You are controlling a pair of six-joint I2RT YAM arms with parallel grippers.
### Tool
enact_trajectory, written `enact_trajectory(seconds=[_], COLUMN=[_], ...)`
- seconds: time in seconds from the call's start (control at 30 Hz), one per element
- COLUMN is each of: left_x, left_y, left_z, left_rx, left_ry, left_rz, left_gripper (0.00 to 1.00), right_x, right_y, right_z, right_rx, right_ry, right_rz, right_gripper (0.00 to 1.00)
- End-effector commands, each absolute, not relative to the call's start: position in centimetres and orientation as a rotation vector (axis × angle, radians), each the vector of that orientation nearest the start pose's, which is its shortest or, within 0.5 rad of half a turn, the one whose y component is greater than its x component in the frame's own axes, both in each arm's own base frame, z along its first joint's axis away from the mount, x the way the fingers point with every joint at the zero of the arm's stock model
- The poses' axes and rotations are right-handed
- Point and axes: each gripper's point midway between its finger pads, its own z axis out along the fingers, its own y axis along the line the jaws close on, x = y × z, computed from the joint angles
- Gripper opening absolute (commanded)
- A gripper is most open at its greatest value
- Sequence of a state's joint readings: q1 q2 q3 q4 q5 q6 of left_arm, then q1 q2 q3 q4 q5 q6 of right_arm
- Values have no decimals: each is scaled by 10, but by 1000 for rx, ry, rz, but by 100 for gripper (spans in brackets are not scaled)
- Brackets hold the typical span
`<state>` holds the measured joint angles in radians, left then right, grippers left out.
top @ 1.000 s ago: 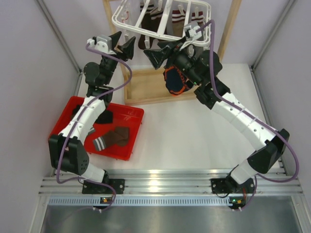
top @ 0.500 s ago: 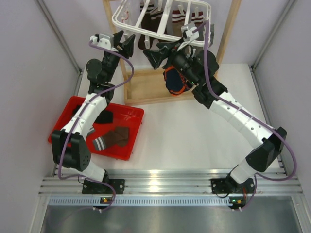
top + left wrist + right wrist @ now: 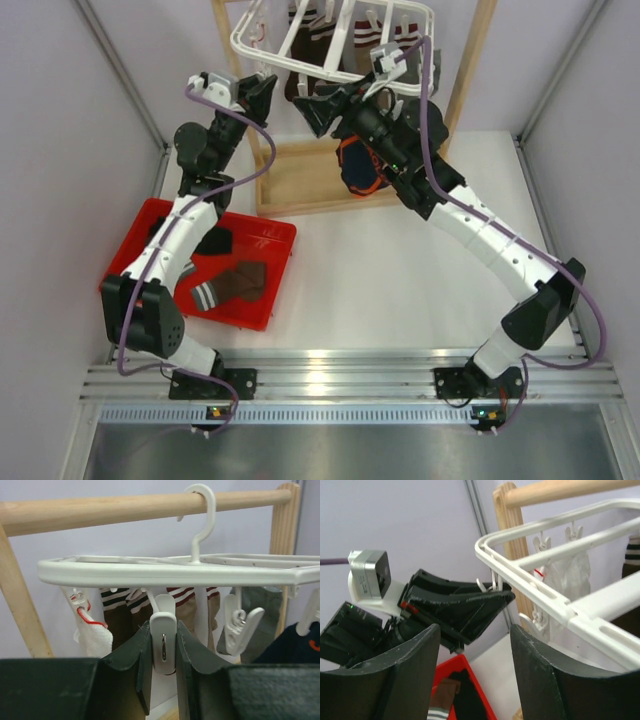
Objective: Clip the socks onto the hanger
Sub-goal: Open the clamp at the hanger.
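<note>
The white hanger [image 3: 247, 47] hangs from a wooden rod, with brown striped-cuff socks [image 3: 186, 605] and a grey sock [image 3: 260, 602] clipped under it. My left gripper [image 3: 258, 90] is at the hanger's left end, shut on a white clip [image 3: 163, 647] that sits between its fingers [image 3: 145, 650]. My right gripper [image 3: 322, 108] is open and empty just right of it, under the hanger's front bar [image 3: 535, 587]; it shows open in the right wrist view [image 3: 475, 630]. More socks lie in the red bin: a brown striped one [image 3: 232, 285] and a black one [image 3: 217, 240].
The red bin [image 3: 272, 236] sits at the left on the table. The wooden post frame [image 3: 310, 192] stands at the back, its rod [image 3: 100, 510] carrying the hanger hook. Navy fabric with orange trim [image 3: 360, 168] hangs below the hanger. A white cloth [image 3: 94, 639] is clipped at its left.
My left gripper has stayed near the hanger's left edge and its fingers have come together on the clip. My right gripper has shifted slightly left, still open.
</note>
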<state>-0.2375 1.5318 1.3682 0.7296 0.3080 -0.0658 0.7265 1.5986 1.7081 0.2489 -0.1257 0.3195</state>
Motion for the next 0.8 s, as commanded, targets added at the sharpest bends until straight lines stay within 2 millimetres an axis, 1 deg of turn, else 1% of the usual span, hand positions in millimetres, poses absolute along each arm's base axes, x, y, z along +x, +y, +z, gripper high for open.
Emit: enact_trajectory(seconds=[0.0, 0.03, 0.07, 0.1, 0.13, 0.17, 0.2, 0.27, 0.33, 0.37, 0.43, 0.47, 0.53, 0.57, 0.6, 0.7, 0.77], left_x=[414, 413, 411, 411, 408, 409, 407, 404, 402, 402, 401, 401, 401, 399, 398, 393, 390], left_y=[-176, -176, -176, -177, -177, -177, -179, -182, -187, -188, -189, -188, -188, -188, -189, -190, -193], left_z=[524, 525, 525, 523, 526, 525, 526, 529, 528, 528, 531, 529, 529, 530, 530, 530, 528], left_rx=[477, 487, 494, 513, 528, 536, 557, 597, 635, 642, 656, 666, 673, 678, 689, 715, 738], left_ry=[876, 878, 882, 892, 889, 898, 894, 891, 891, 898, 894, 898, 896, 889, 881, 858, 849], left_rz=[-454, -455, -463, -471, -474, -471, -476, -472, -484, -489, -482, -468, -462, -454, -450, -446, -448], left_gripper=[12, 10, 9, 8, 4, 3, 2, 0, 0, 0, 0, 0, 0, 0, 0, 0, 0], right_x=[338, 338, 336, 338, 338, 336, 337, 334, 334, 332, 331, 329, 333, 333, 338, 342, 340], right_y=[370, 372, 372, 379, 381, 382, 389, 394, 400, 401, 405, 406, 408, 408, 408, 408, 409], right_z=[562, 563, 573, 568, 570, 576, 570, 572, 568, 570, 567, 570, 564, 565, 562, 561, 565], right_rx=[-381, -380, -379, -393, -398, -404, -421, -433, -445, -448, -459, -462, -451, -447, -428, -415, -412], right_ry=[1079, 1077, 1054, 1064, 1061, 1047, 1061, 1059, 1072, 1067, 1077, 1074, 1103, 1106, 1119, 1122, 1107], right_rz=[1084, 1100, 1111, 1129, 1139, 1151, 1179, 1212, 1250, 1261, 1288, 1295, 1298, 1299, 1291, 1288, 1298], right_gripper=[57, 56, 54, 51, 50, 49, 48, 47, 48, 48, 50, 51, 54, 57, 62, 66, 66])
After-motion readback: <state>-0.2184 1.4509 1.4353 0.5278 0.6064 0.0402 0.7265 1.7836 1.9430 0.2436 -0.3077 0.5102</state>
